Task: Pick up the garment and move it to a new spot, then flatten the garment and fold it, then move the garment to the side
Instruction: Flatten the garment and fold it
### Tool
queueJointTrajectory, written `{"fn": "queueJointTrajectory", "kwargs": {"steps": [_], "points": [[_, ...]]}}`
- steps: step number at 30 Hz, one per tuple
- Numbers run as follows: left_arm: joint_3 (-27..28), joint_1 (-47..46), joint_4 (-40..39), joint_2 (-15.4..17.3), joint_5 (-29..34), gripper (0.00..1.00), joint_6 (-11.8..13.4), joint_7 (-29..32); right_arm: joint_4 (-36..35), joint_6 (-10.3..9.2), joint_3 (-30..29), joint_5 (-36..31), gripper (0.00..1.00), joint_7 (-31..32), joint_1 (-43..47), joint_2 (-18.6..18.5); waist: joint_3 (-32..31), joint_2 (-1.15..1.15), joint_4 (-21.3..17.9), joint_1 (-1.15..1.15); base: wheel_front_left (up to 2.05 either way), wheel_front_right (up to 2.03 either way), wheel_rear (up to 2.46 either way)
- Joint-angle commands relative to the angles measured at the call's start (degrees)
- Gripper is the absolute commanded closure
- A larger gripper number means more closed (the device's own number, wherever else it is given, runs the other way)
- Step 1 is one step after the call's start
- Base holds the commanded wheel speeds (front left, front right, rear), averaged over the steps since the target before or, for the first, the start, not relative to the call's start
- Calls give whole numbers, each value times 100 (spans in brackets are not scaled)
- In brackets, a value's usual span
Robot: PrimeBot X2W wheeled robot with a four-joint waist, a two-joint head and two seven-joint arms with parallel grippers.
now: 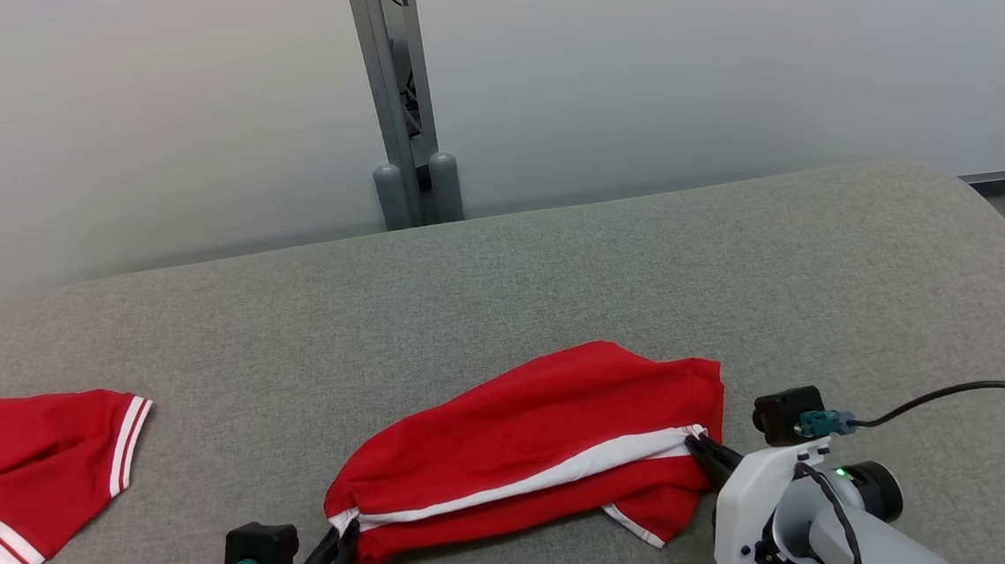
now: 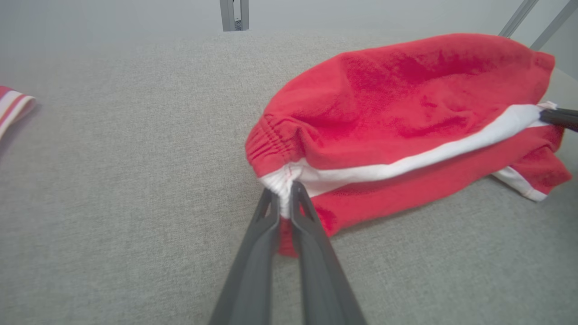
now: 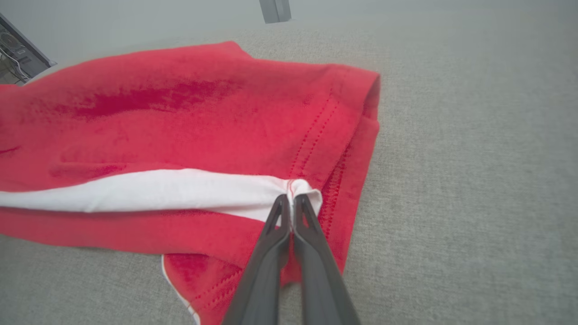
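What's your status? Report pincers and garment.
Left pincer shut on red shorts, waistband end. Right pincer shut on the hem end. Second red garment lies apart, far left.

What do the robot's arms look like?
White shells. The left end effector and right end effector each have two long, thin, dark-grey fingers, a black box with a teal plug, and a green light. A black cable leaves the right one.
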Motion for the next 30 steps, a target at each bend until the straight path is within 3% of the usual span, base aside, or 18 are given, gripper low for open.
{"fn": "queueJointTrajectory", "kwargs": {"steps": [1,8,16,24,30], "points": [[6,-89,-24,63,-16,100,13,-8,47,-2,54,69,100,-91,-89,-56,-6,0,2,0,0,0,0],[155,-77,-276,24,-323,100,-157,-258,-228,-2,218,292,100,-605,-48,-334,-113,0,-22,0,0,0,0],[211,-211,-943,110,-655,100,-371,-221,-1302,-3,62,382,100,-781,89,-934,-328,0,-157,0,0,0,0],[80,-850,-2163,264,-891,100,-516,79,-3264,-2,-876,-3,100,-781,245,-1482,-566,0,-304,0,0,0,0],[21,-1827,-2816,538,-1334,100,-569,834,-4246,-2,-1257,-152,100,-517,-289,-1882,-717,0,-389,0,0,0,0]]}}
